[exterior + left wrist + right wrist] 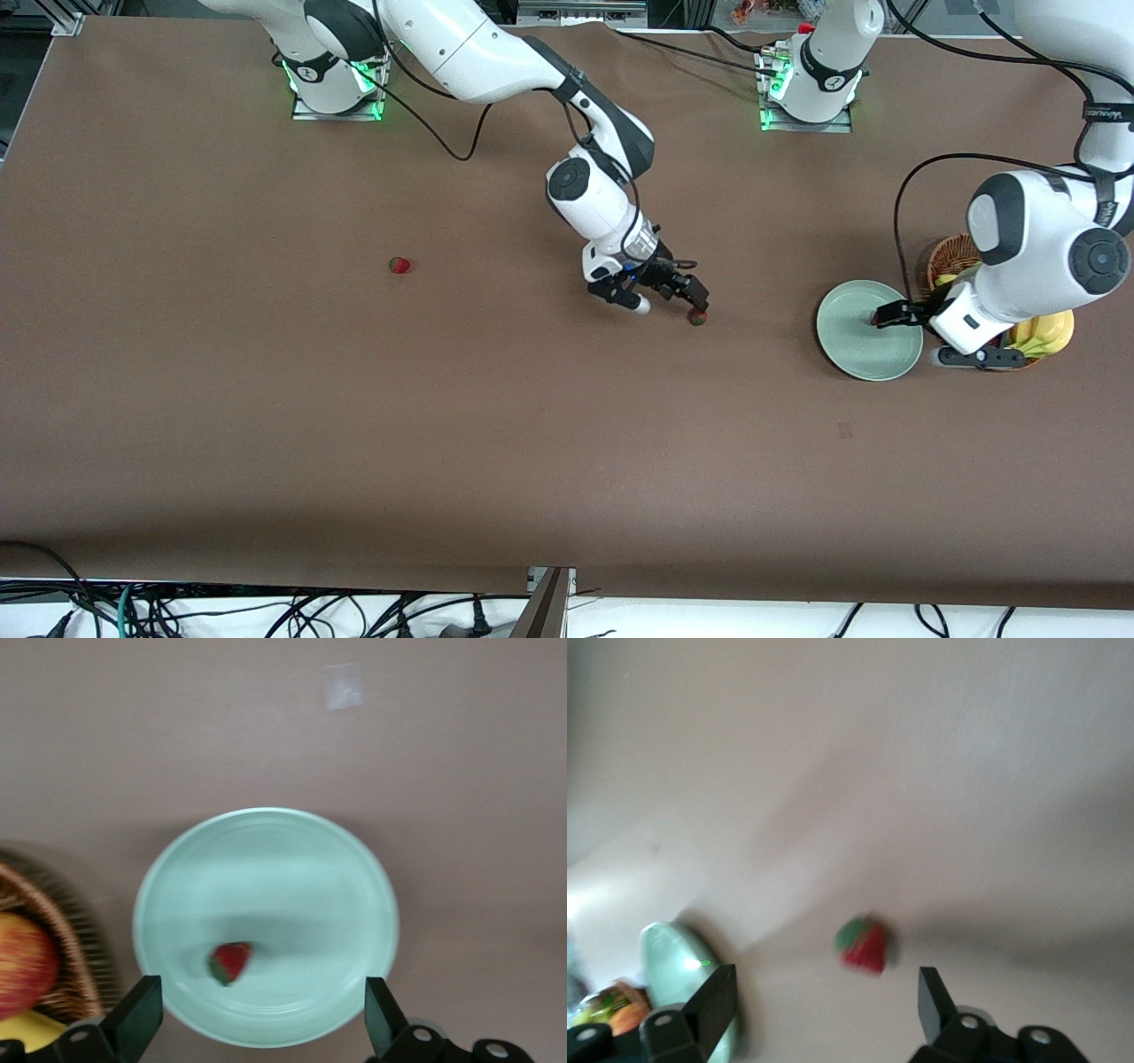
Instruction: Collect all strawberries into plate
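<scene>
Your left pincer hung wide over the plate, one strawberry in it. Right pincer gaped over the desk, a second berry beneath.

The right arm reaches from its base at eleven o'clock down toward the middle of the desk, wrist bent low, and the right gripper hangs just above the surface with its jaws spread wide. The left arm folds in from two o'clock, and the left gripper hovers with its jaws wide apart.
</scene>
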Available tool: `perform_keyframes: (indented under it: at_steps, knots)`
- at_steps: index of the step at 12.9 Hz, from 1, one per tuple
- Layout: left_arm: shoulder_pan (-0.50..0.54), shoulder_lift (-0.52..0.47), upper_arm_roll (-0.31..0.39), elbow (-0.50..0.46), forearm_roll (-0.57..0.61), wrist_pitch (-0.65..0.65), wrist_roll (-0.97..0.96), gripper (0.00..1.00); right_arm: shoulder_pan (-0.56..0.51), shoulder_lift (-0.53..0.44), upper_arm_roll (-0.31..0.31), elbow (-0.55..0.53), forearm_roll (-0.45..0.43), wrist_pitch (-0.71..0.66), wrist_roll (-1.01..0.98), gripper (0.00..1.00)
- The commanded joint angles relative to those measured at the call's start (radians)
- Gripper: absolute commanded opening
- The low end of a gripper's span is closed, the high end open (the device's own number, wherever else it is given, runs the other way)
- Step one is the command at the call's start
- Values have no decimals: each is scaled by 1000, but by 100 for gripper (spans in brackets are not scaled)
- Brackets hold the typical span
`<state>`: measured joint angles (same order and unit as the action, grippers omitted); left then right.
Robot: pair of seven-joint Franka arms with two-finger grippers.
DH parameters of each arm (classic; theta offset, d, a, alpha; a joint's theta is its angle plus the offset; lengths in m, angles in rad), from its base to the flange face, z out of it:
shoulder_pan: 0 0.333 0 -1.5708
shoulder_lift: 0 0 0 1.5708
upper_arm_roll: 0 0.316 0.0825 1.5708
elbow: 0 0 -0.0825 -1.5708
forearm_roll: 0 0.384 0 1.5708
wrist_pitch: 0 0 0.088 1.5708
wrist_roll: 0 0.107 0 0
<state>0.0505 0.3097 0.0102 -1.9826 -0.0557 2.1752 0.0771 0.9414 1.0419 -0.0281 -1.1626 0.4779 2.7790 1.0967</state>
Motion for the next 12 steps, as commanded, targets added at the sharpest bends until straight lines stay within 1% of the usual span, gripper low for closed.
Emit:
perform_keyframes:
  at_steps: [1,2,4,6,7,8,9,10,12]
  knots:
    - [-3,-20,-77,-12,-18,3,-135,100,-42,-98,-58,-8,-86,-287,-70,92]
    - [-4,-17,-105,-12,-13,14,-183,100,-68,-143,-78,-29,-85,-396,-160,92]
    - [-18,-6,-162,-10,-12,49,-290,100,-85,-254,-163,-158,-79,-501,-384,92]
    - [-29,20,-251,-7,5,75,-435,100,-102,-345,-232,-265,-78,-611,-536,92]
    - [-44,32,-278,-10,14,110,-507,100,-104,-399,-266,-341,-78,-625,-593,92]
    - [-53,52,-320,-10,16,141,-584,100,-104,-464,-292,-449,-78,-624,-679,92]
    - [-54,72,-366,-10,48,167,-661,100,-102,-529,-317,-556,-78,-615,-768,92]
    - [-54,97,-404,-13,118,184,-756,100,-102,-595,-350,-668,-78,-605,-846,92]
    - [-54,167,-453,-13,244,230,-908,100,-102,-678,-395,-851,-78,-573,-973,92]
